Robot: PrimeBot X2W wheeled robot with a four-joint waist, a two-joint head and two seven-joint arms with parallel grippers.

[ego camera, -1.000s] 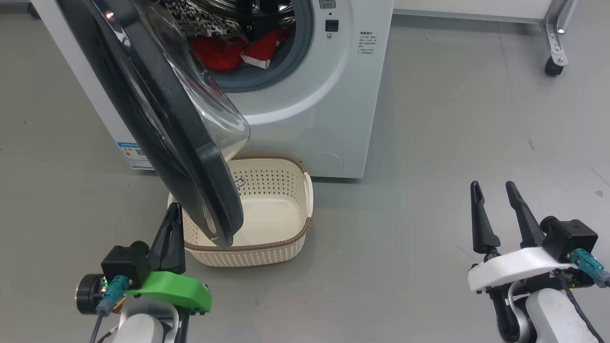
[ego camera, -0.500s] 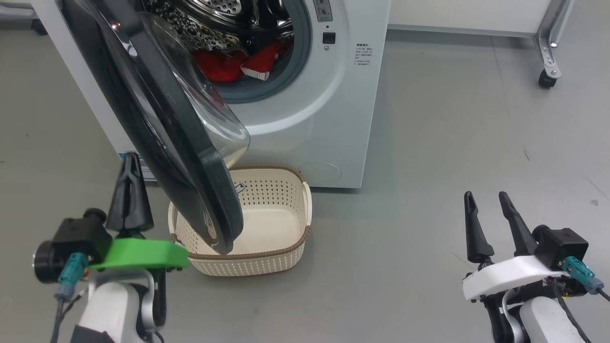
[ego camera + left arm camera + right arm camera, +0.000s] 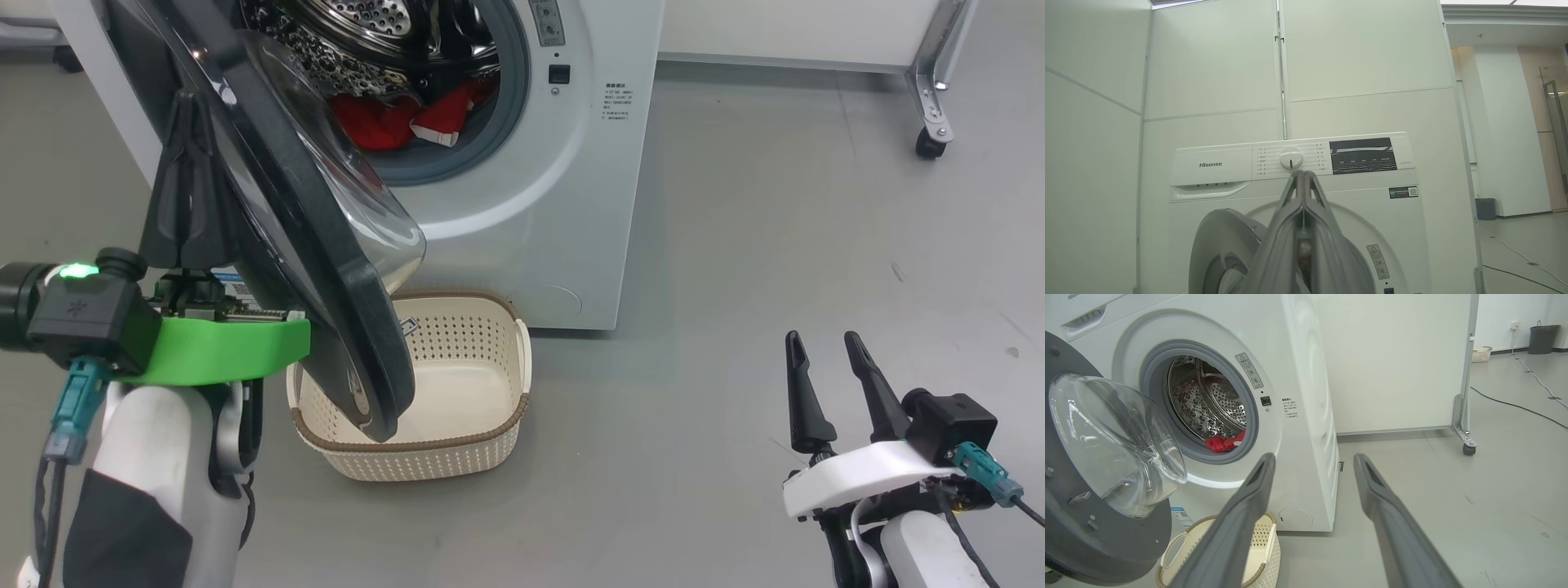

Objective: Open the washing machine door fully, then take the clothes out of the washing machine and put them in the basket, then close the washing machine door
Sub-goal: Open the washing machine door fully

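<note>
A big white front-loading washing machine [image 3: 571, 204] stands on a grey floor [image 3: 735, 245]. Its round port is uncovered, ringed in grey rubber, with a dimpled steel drum behind.

The washing machine door [image 3: 326, 269] — a wide glossy black ring around a bulging clear glass window — stands swung partway out from the left side of the port. In the head view its lower edge overlaps the left part of the basket.

The clothes [image 3: 384, 122], bright red fabric with white trim bands, lie at the bottom of the drum, just inside the rubber rim. The right wrist view shows them [image 3: 1222, 443] as a red heap low in the port.

The small cream plastic basket [image 3: 522, 359], perforated and edged with a brown woven-look rim, sits on the floor just in front of the machine, below the port.

The left gripper [image 3: 184, 102], on a green mount, is raised at the left of the head view. Its two long dark fingers are pressed tightly together and hold nothing. They rise close beside the outer face of the door; whether they touch it cannot be told. In its own wrist view the joined fingers [image 3: 1303, 173] point up at the machine's white control dial [image 3: 1290, 157].

The right gripper [image 3: 821, 343], on a white mount, hangs low at the right, well apart from the machine and the basket. Its fingers are spread wide — nothing lies between them [image 3: 1314, 457].
</note>
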